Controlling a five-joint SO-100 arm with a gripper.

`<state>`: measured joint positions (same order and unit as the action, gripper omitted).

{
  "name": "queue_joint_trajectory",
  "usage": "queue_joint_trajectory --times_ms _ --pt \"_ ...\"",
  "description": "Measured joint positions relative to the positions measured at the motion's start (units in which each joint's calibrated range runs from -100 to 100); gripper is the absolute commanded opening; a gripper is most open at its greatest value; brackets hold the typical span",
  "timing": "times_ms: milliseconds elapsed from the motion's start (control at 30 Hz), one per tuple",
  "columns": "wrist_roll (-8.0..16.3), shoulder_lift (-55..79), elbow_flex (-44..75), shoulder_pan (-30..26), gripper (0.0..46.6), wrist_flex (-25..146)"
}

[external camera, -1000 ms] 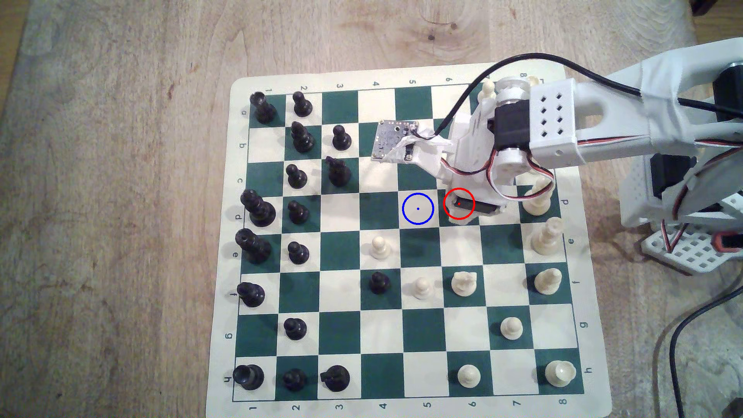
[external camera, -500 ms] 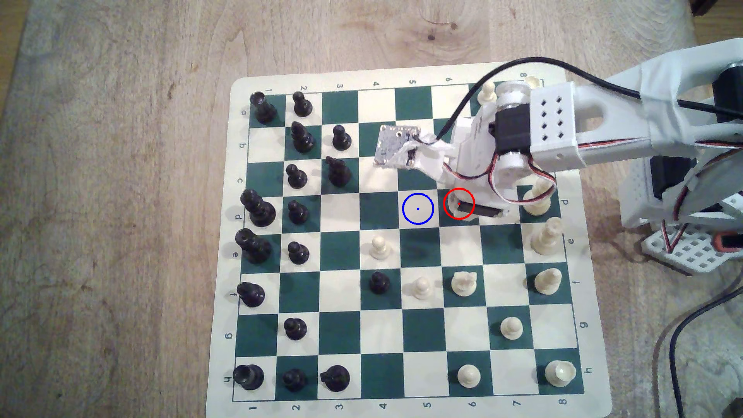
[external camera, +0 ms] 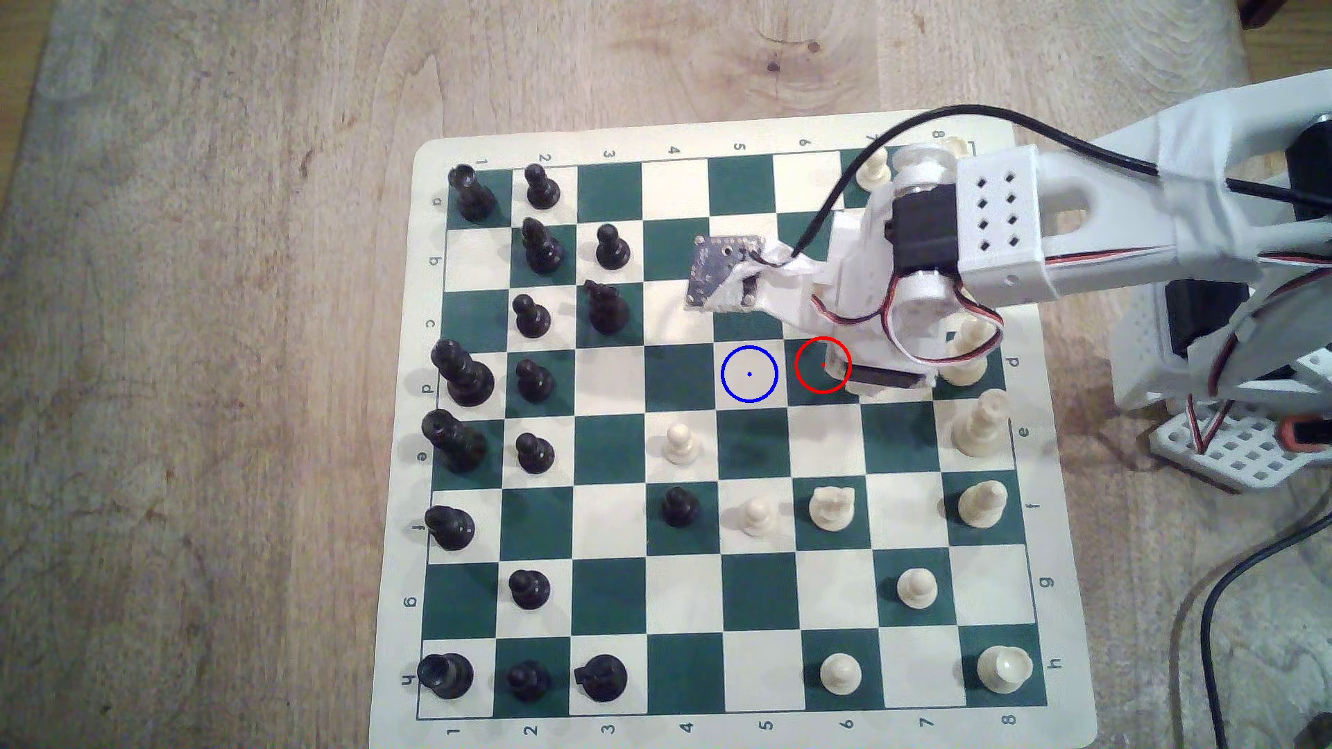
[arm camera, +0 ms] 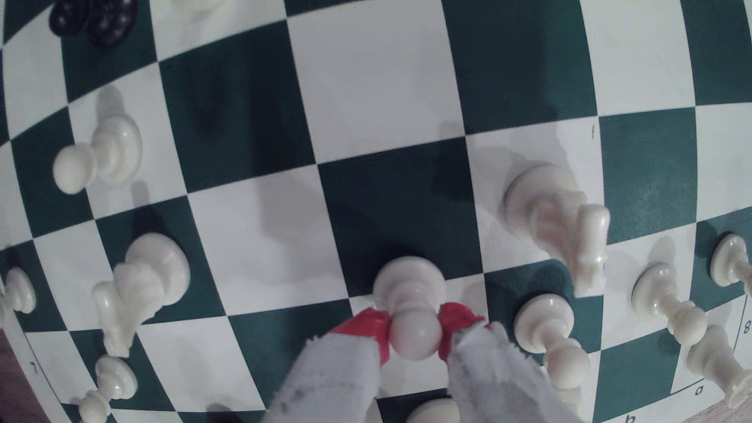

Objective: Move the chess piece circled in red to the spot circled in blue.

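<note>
The chess piece (arm camera: 409,284), a cream-white pawn, stands at the near edge of a dark green square. My gripper (arm camera: 415,333) is shut on its ball head, with a red-tipped finger (arm camera: 368,327) pressed against each side. I cannot tell whether its base rests on the board. In the exterior view the gripper (external camera: 858,371) covers the right part of the red ring (external camera: 822,365) and hides the pawn. The spot (external camera: 749,374), a cream square with a blue ring and dot, lies bare one square towards the exterior view's left.
A white knight (arm camera: 557,227) and a white pawn (arm camera: 545,325) stand close beside the held pawn. On the chessboard (external camera: 757,598), a white pawn (external camera: 680,441) and a black pawn (external camera: 679,506) stand below the spot. Black pieces line the exterior view's left columns.
The wrist and gripper have shifted a little towards the exterior view's right, uncovering most of the red-ringed square. The wrist camera board has tilted. No other piece has moved.
</note>
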<state>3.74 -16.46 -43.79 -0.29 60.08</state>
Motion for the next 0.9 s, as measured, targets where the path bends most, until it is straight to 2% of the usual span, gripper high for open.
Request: queue_joint_trajectory --times_ms 400,700,900 --pt "0.59 0.5 14.1 -0.22 0.3 4.62" --pt "1.76 9.3 16.0 -1.4 0.3 -1.27" --pt "1.61 11.06 16.09 -1.55 0.3 -3.59"
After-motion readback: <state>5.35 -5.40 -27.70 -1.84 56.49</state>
